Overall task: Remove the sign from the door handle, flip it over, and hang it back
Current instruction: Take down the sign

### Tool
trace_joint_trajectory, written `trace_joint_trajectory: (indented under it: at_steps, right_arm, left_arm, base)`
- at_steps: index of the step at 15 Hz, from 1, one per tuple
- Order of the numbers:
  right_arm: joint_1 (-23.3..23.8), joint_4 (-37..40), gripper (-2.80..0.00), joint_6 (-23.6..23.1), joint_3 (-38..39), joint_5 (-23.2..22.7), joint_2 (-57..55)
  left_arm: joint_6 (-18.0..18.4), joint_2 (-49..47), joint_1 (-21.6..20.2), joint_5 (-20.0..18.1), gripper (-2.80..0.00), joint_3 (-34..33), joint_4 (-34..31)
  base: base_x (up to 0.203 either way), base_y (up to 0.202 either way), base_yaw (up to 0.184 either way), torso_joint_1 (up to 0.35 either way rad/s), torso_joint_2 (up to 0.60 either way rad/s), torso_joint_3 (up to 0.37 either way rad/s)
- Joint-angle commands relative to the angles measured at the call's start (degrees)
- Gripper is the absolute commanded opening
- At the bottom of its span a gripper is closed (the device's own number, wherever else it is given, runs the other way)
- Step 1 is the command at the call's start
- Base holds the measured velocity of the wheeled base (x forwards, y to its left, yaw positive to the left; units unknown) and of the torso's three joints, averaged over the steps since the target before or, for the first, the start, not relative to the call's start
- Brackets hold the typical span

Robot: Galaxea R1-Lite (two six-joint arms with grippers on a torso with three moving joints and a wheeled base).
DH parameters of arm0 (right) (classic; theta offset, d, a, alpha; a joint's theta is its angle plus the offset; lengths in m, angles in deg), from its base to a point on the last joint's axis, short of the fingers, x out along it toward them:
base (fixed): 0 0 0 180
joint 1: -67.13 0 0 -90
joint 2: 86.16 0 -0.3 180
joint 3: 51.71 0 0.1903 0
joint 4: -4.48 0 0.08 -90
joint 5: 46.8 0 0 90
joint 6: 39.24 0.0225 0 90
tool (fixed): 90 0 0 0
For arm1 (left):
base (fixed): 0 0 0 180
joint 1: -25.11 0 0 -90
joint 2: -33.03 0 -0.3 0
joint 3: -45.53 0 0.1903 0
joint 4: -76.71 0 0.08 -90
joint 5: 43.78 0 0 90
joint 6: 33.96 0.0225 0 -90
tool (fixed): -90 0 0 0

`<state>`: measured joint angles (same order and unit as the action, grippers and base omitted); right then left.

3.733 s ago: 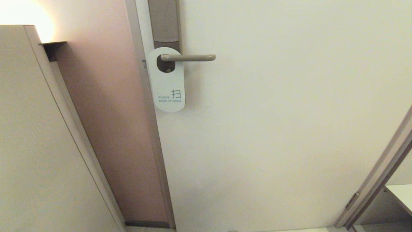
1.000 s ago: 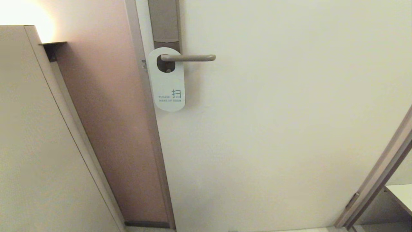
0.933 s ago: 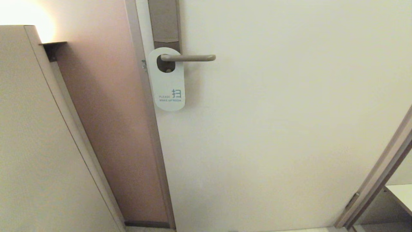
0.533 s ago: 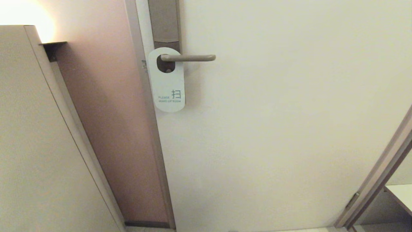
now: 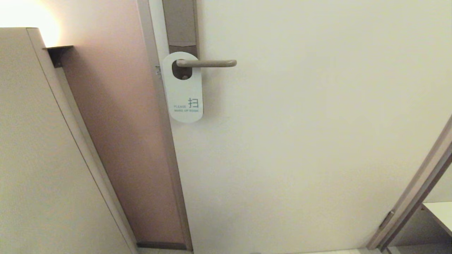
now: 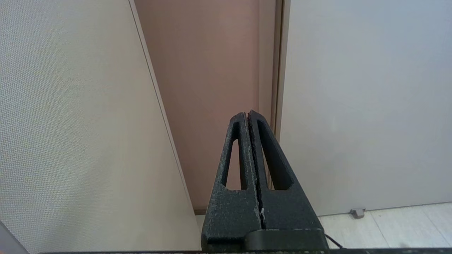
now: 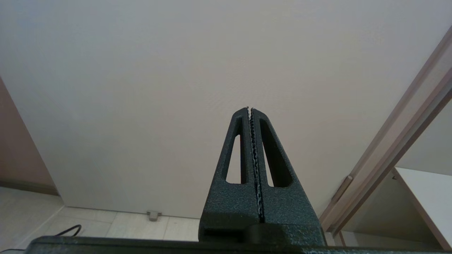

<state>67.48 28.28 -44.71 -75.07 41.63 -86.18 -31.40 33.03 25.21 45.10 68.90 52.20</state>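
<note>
Both grippers, left gripper [image 6: 249, 114] and right gripper [image 7: 249, 110], were held closed and empty, low, well apart from the sign [image 5: 183, 88]. It was hung upright, white face outward, on the door handle [image 5: 208, 63], left of centre, judged nearer the left arm.

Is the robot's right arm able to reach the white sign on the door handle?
Probably yes. Nothing blocks the sign hanging on the door handle, but the right tool is shut, empty and low near the floor, so it must rise and open first.
</note>
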Motion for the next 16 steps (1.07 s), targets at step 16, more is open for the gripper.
trace_joint_trajectory:
  at_steps: [16]
  right_arm:
    - [0.0, 0.0, -2.8, -0.1, 0.0, 0.0, 0.0]
  left_arm:
    - [3.5, 0.0, 0.0, -1.4, -2.8, 2.0, -0.1]
  base:
    - [0.0, 0.0, 0.0, 0.0, 0.0, 0.0]
